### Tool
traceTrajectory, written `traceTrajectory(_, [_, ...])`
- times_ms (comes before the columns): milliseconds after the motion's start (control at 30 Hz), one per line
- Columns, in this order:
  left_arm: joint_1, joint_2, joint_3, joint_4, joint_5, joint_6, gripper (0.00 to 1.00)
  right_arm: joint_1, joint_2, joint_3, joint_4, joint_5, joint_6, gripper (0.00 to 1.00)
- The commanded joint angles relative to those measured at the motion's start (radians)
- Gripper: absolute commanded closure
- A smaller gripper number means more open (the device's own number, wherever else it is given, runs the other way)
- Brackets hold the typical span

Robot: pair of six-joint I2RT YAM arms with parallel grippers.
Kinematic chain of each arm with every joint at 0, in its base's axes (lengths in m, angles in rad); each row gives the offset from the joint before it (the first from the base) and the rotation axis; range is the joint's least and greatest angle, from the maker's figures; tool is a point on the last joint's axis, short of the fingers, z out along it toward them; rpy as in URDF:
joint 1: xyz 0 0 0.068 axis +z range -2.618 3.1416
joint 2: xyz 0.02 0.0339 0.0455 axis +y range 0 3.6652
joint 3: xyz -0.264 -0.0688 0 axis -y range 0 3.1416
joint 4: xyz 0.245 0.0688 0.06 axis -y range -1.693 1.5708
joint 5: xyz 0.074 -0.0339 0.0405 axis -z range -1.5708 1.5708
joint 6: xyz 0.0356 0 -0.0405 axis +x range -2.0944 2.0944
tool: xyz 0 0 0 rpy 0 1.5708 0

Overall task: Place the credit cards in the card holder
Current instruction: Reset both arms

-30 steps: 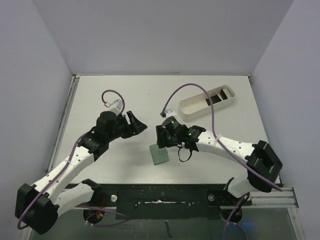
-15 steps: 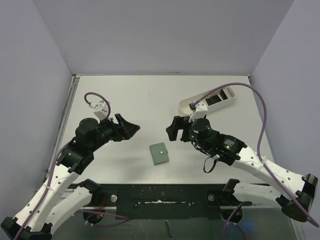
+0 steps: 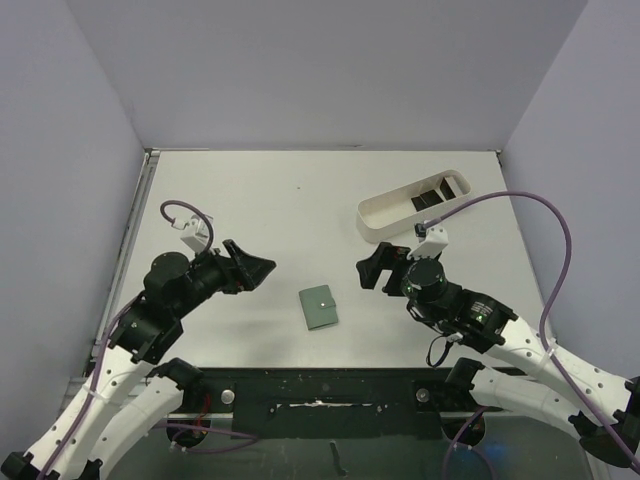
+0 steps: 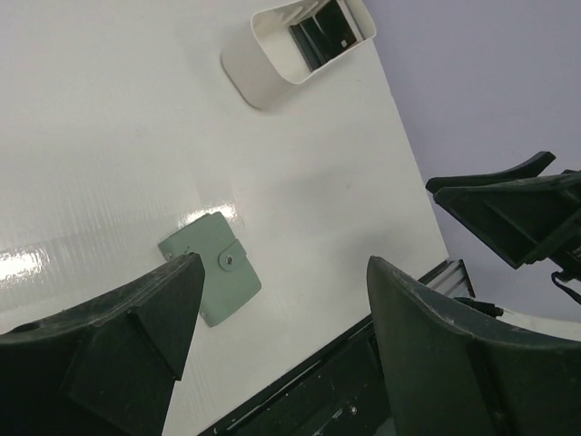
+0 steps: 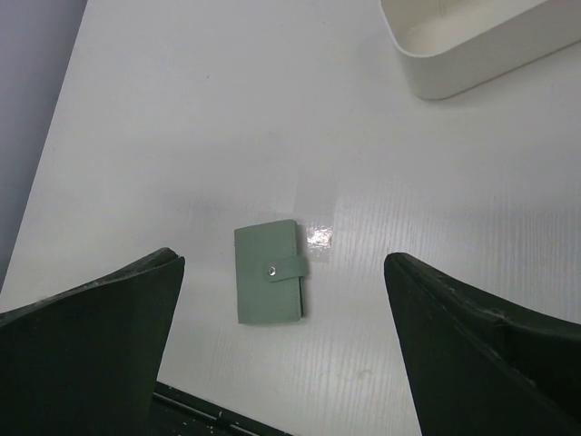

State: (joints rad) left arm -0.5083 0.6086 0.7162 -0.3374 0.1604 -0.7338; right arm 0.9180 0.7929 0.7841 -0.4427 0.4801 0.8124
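The card holder [image 3: 319,306] lies shut and snapped on the white table, near the front edge between my two arms. It also shows in the left wrist view as a grey-green card holder [image 4: 211,277] and in the right wrist view as the same card holder [image 5: 269,272]. Black credit cards [image 3: 432,194] lie inside the white tray [image 3: 385,222] at the back right, and the left wrist view catches these credit cards [image 4: 322,34] too. My left gripper [image 3: 257,267] hovers left of the holder, open and empty [image 4: 283,263]. My right gripper [image 3: 371,268] hovers right of it, open and empty [image 5: 283,262].
The long white tray [image 4: 250,68] sits diagonally at the back right, and its near end [image 5: 454,77] shows in the right wrist view. A black rail [image 3: 320,385] runs along the table's front edge. Grey walls close in the table on three sides.
Both arms have risen and moved apart. The right gripper, which was over the card holder, has lifted off it and opened wide; the holder stays put.
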Motion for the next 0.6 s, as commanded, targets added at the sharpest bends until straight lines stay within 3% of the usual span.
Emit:
traceTrajectory(0, [0.006,-0.005,-0.044,0.087,0.013,-0.037,0.27,0.005,-0.014,-0.002,0.011,0.033,0.054,0.02])
traceTrajectory(167, [0.005,0.005,-0.101,0.127,0.008,-0.062,0.27,0.005,0.003,-0.008,0.028,0.018,0.052,0.02])
traceTrajectory(567, [0.006,0.043,-0.065,0.107,-0.006,-0.027,0.26,0.005,0.016,0.005,0.038,0.006,0.027,0.02])
